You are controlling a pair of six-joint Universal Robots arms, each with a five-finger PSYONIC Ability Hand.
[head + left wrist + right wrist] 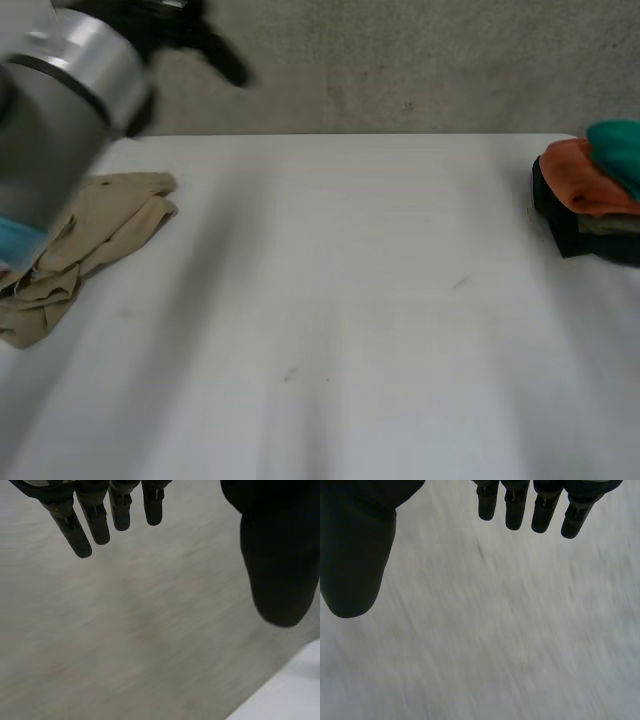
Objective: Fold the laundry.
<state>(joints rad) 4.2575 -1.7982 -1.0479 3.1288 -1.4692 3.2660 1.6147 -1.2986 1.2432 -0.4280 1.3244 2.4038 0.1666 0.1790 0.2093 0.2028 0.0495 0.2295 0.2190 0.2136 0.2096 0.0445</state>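
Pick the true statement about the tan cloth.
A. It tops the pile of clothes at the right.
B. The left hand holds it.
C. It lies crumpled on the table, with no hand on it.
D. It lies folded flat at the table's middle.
C: the tan cloth lies crumpled on the table beside the left arm, while the left hand hangs open and holds nothing.

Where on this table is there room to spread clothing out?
The widest bare patch is the middle of the white table, between the crumpled beige garment at its left edge and the stack of folded clothes at its right edge. The near side is bare too; only those two edges are crowded.
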